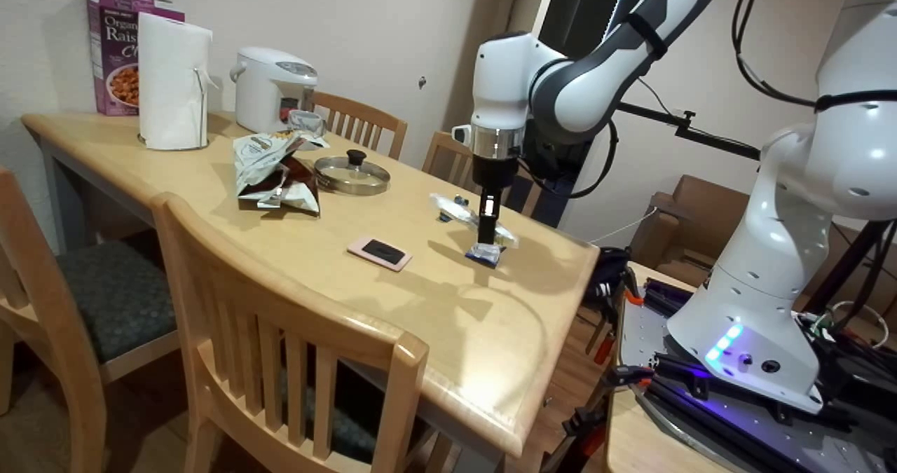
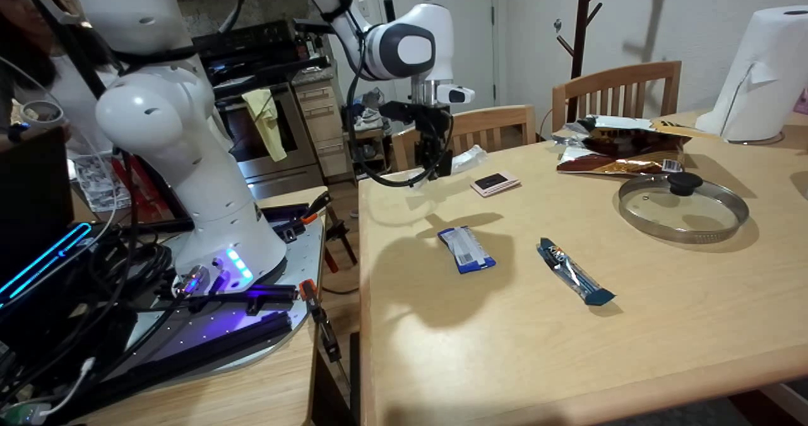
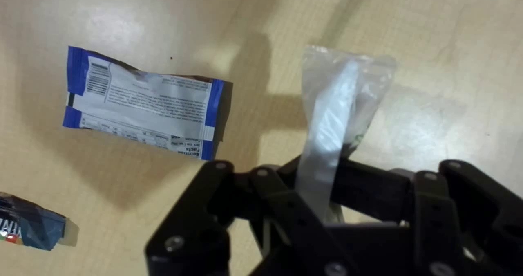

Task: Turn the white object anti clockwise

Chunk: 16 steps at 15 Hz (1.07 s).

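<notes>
The white object is a slim white bar in a clear plastic wrapper. In the wrist view it runs up from between the fingers of my gripper, which are closed on it; its lower part is partly hidden by the fingers. It also shows in both exterior views, sticking out on either side of the fingertips in one of these. My gripper also appears in an exterior view, pointing down. The white object seems to be a little above the table, tilted.
A blue and white snack packet lies beside the gripper. A dark teal bar wrapper, a pink card holder, a glass lid and an open chip bag lie on the table. A chair stands at its edge.
</notes>
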Each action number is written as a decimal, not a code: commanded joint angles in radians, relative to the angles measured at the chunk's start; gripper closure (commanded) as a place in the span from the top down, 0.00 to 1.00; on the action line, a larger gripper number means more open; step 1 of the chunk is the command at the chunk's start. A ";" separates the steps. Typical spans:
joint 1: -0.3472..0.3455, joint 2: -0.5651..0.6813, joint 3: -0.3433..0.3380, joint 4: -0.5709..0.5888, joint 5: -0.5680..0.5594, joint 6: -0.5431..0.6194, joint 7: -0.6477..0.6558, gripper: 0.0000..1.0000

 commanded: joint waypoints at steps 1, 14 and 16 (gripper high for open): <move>0.001 0.060 0.002 0.021 0.033 0.081 -0.036 0.00; 0.093 0.196 -0.075 0.024 0.041 0.350 0.093 0.00; 0.151 0.211 -0.131 0.037 0.020 0.324 0.179 0.00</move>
